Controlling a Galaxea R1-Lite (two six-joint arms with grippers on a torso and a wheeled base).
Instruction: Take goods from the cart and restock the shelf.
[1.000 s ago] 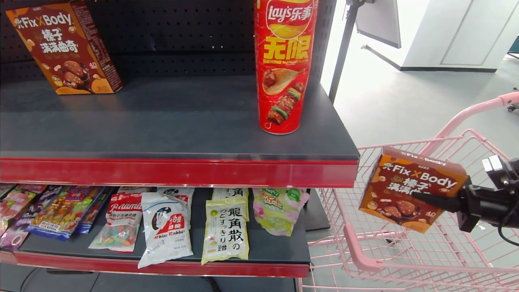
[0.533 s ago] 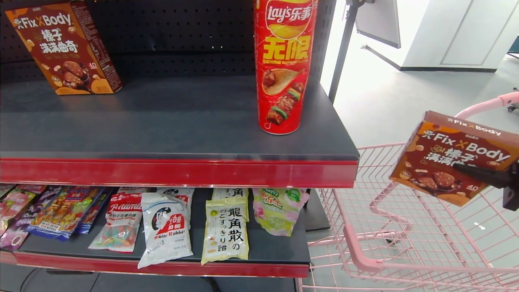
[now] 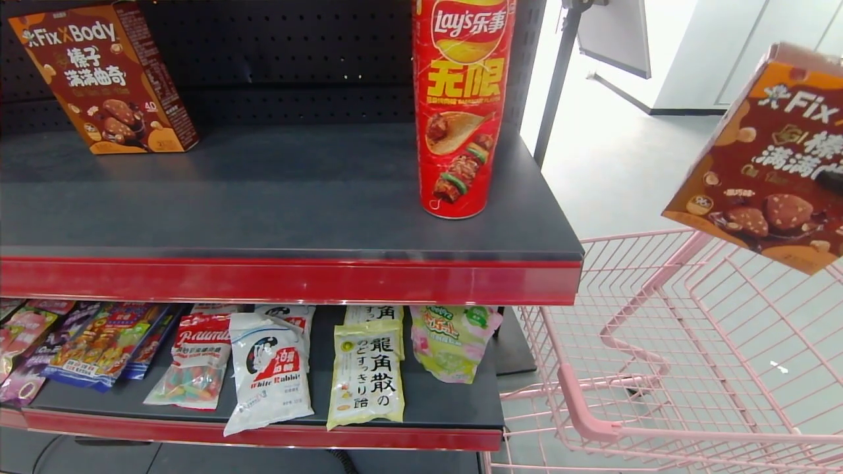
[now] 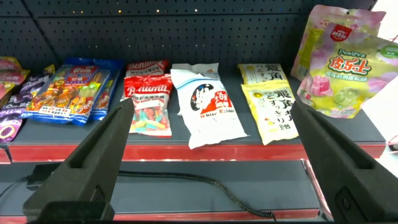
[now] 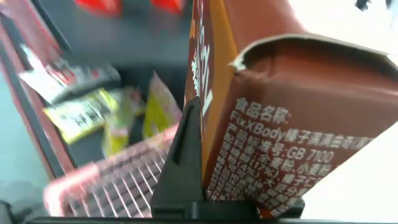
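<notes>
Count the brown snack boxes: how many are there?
2. One brown box stands at the upper shelf's back left; the second box hangs in the right tool above the pink cart.

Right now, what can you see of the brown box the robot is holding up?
The box is brown and orange cardboard with pictures of nutty cookies on its front. It hangs tilted above the pink cart, right of the shelf, touching neither. The right gripper has its jaws shut on it, one black finger flat against its front. One flap edge looks bent.
</notes>
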